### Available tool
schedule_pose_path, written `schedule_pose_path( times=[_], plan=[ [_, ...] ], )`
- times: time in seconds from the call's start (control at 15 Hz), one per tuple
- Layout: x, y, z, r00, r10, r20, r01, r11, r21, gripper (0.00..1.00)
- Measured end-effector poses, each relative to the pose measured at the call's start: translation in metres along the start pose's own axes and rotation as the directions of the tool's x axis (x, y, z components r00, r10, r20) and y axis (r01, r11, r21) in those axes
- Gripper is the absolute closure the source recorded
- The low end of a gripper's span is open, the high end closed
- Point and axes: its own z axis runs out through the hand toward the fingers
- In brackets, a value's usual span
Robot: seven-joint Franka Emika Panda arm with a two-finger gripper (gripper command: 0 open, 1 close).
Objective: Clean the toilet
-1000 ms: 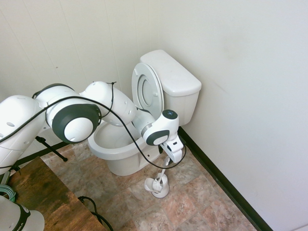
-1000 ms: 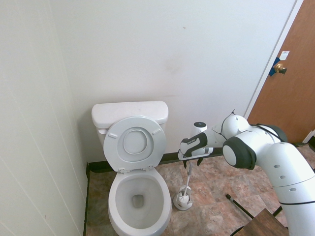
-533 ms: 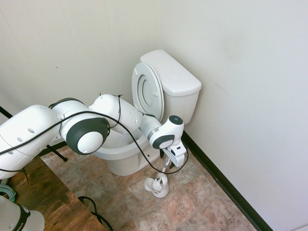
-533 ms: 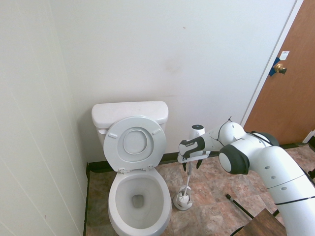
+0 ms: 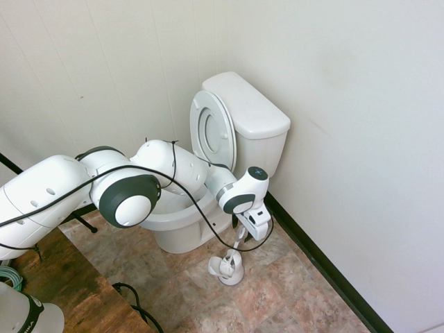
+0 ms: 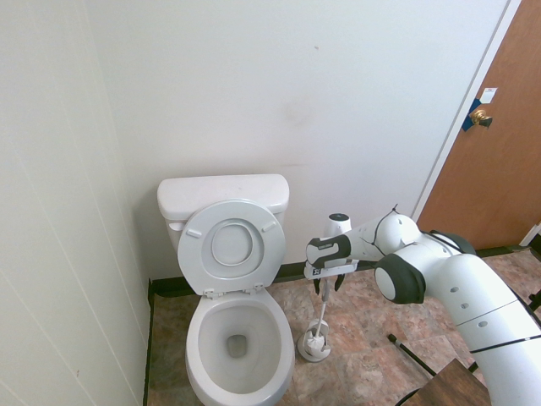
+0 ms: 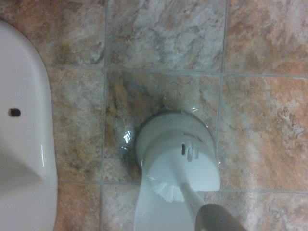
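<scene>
The white toilet (image 6: 241,338) stands against the wall with lid and seat (image 6: 232,247) raised and the bowl (image 5: 166,211) open; its tank (image 5: 250,114) is behind. On the floor beside it, a slim white brush (image 6: 324,311) stands upright in its small white holder (image 6: 314,345), also seen as the holder (image 5: 227,267). My gripper (image 6: 327,288) hangs straight above, open, its dark fingers on either side of the handle's top end. In the wrist view the holder (image 7: 175,154) and the bristles (image 7: 166,191) lie directly below, the toilet's base (image 7: 24,144) alongside.
Tiled floor (image 5: 277,284) surrounds the toilet. A black baseboard (image 5: 322,267) runs along the wall close behind the brush. A brown door (image 6: 499,152) stands beyond the arm. A wooden tabletop (image 5: 66,284) sits near the arm's base.
The arm has lowered and reached further out. The gripper has come down and shifted slightly toward the toilet, over the brush handle. Toilet, brush and holder have not moved.
</scene>
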Motion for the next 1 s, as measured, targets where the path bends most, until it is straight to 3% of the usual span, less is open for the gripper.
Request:
schedule_pose_path(
  times=[0.67, 1.0],
  plan=[
    [-0.003, 0.001, 0.007, 1.000, -0.016, 0.019, 0.016, 1.000, 0.008, 1.00],
    [0.002, 0.011, 0.006, 1.000, -0.020, -0.022, 0.021, 0.999, 0.044, 1.00]
  ],
)
